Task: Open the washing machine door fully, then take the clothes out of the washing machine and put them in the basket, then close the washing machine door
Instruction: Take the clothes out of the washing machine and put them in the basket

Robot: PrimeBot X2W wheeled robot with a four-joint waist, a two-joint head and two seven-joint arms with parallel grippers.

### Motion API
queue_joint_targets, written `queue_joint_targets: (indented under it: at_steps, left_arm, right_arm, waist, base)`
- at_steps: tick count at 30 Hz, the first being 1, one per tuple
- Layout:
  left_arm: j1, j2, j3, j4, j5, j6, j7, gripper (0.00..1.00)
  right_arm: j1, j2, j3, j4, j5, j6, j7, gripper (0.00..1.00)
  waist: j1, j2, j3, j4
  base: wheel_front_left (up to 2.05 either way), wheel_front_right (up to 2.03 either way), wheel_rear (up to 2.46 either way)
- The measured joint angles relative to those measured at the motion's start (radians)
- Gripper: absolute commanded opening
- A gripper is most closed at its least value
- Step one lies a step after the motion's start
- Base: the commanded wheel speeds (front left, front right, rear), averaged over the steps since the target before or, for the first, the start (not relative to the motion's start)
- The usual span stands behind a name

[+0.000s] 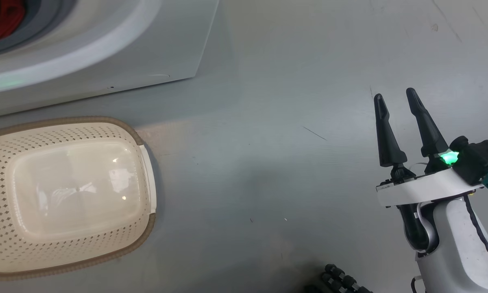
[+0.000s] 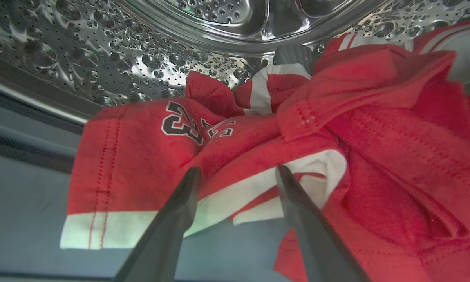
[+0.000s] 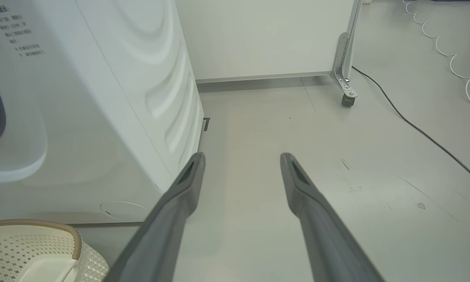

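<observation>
Left wrist view: my left gripper (image 2: 238,169), fingers spread and empty, tips right at the red "23" jersey (image 2: 141,156) heaped dead ahead in the drum (image 2: 102,51) | right gripper (image 1: 394,94) spread too, off over the floor (image 1: 268,162) | basket (image 1: 65,121) empty | left arm's grab, I'd say.

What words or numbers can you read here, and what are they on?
"23": on the red jersey.
The lettering beside it: crumpled in a fold, unreadable.
The grey print on the washing machine front: too small and blurred to read.
</observation>
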Motion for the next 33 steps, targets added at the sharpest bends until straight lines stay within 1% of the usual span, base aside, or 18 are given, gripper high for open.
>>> queue_joint_targets:
  at_steps: [11,20,21,22,26,33]
  left_arm:
    - [-0.077,-0.001,0.002,0.065,0.016,0.008,0.059,1.00]
    - [-0.125,-0.008,0.024,0.114,0.014,0.008,0.070,1.00]
    - [-0.126,-0.009,0.025,0.119,0.013,0.008,0.070,0.67]
    - [-0.127,-0.009,0.024,0.123,0.013,0.008,0.070,0.00]
    - [-0.133,-0.010,0.017,0.135,0.013,0.008,0.066,0.00]
    - [-0.135,-0.030,0.014,0.171,0.013,0.008,0.011,0.00]
  right_arm:
    - [-0.016,-0.004,0.016,0.001,0.007,0.000,0.000,1.00]
    - [-0.023,-0.005,0.027,0.005,0.007,0.000,0.000,1.00]
    - [-0.024,-0.006,0.027,0.006,0.007,0.000,0.000,1.00]
    - [-0.025,-0.006,0.028,0.006,0.007,0.000,0.000,1.00]
    - [-0.026,-0.007,0.028,0.009,0.007,0.000,0.000,1.00]
    - [-0.026,-0.012,0.025,0.018,0.007,0.000,0.000,1.00]
  waist:
    - [0.0000,0.0000,0.018,-0.005]
    - [-0.0001,0.0000,0.027,-0.015]
    - [0.0000,0.0000,0.028,-0.016]
    - [-0.0001,0.0000,0.028,-0.017]
    - [-0.0001,0.0000,0.027,-0.019]
    - [-0.0001,0.0000,0.003,-0.009]
  base:
    - [0.00,0.00,0.00]
    - [0.00,0.00,0.00]
    - [0.00,0.00,0.00]
    - [0.00,0.00,0.00]
    - [0.00,0.00,0.00]
    - [0.00,0.00,0.00]
